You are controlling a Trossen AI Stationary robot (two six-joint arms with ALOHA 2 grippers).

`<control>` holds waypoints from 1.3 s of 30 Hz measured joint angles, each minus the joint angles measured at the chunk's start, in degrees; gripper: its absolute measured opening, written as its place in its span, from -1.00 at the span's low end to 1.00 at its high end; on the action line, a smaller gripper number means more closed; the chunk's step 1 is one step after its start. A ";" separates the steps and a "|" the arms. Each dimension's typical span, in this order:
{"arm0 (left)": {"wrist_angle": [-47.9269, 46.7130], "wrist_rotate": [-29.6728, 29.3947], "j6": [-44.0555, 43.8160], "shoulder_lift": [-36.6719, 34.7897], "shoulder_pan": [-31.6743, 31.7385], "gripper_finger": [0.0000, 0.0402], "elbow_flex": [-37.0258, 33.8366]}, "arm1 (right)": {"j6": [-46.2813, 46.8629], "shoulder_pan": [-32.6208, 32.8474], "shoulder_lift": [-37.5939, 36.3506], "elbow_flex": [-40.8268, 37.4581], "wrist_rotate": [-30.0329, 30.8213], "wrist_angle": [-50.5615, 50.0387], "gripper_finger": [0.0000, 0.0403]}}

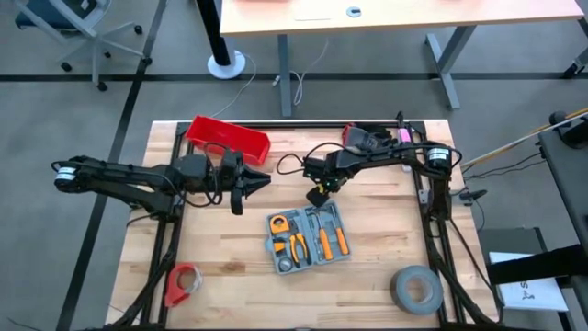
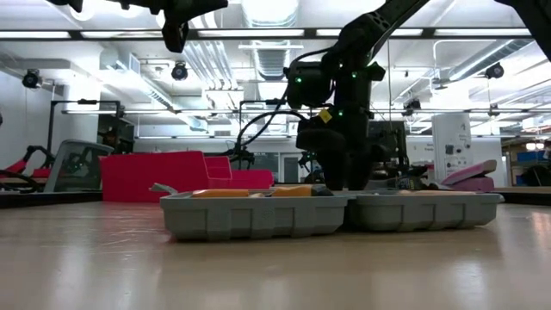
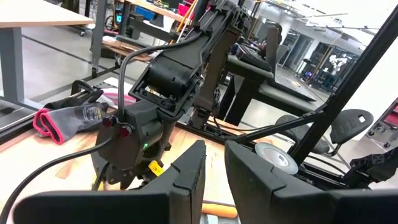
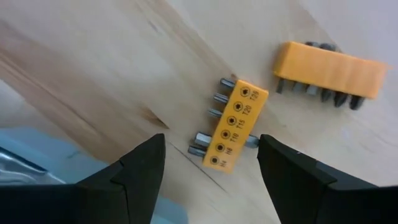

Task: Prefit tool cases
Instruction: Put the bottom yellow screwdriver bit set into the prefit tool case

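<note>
The case (image 1: 308, 238) lies open and flat near the middle of the counter (image 1: 367, 285), its two halves side by side. Only the high view shows what fills its recesses: orange-handled tools and a small round part. The low view shows just its grey ribbed walls (image 2: 327, 213) with a little orange above the rim.

The right claw (image 1: 317, 195) hangs just beyond the case's far edge. The right wrist view alone shows what is under it: its fingers (image 4: 140, 171) spread wide, holding nothing, on either side of a yellow bit holder (image 4: 233, 126) lying on the bare wood. A second yellow bit holder (image 4: 329, 70) lies near the first, apart from it.

The left claw (image 1: 246, 184) waits above the counter to the case's far left, beside the red bin (image 1: 228, 138). The left wrist view shows its fingers (image 3: 189, 174) nearly together, a narrow gap between them, gripping nothing.

A grey tape roll (image 1: 415, 289) and a red tape roll (image 1: 184, 283) lie near the counter's front corners; gloves (image 1: 372, 138) lie at its far edge.
</note>
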 joint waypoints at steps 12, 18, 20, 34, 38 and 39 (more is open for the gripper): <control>0.02 0.02 0.00 0.00 0.00 -0.67 0.00 | -0.16 -0.13 0.14 -0.22 -0.29 0.77 0.15; 0.00 0.04 0.00 0.00 0.00 -0.67 0.00 | -0.40 -0.39 2.04 -0.28 0.94 1.07 0.11; 0.00 0.04 0.00 0.00 0.00 -0.67 0.00 | -0.84 -0.39 2.62 -0.24 1.23 1.21 0.09; -0.03 0.04 0.90 0.00 0.00 -0.67 0.00 | -1.19 -0.37 2.54 -0.31 1.49 1.86 -0.02; -0.02 0.04 0.90 0.00 0.00 -0.67 0.00 | -1.19 -0.37 2.54 -0.31 1.49 1.96 -0.10; -0.02 0.04 0.90 0.00 0.00 -0.67 0.00 | -1.21 -0.37 2.54 -0.31 1.49 1.98 -0.13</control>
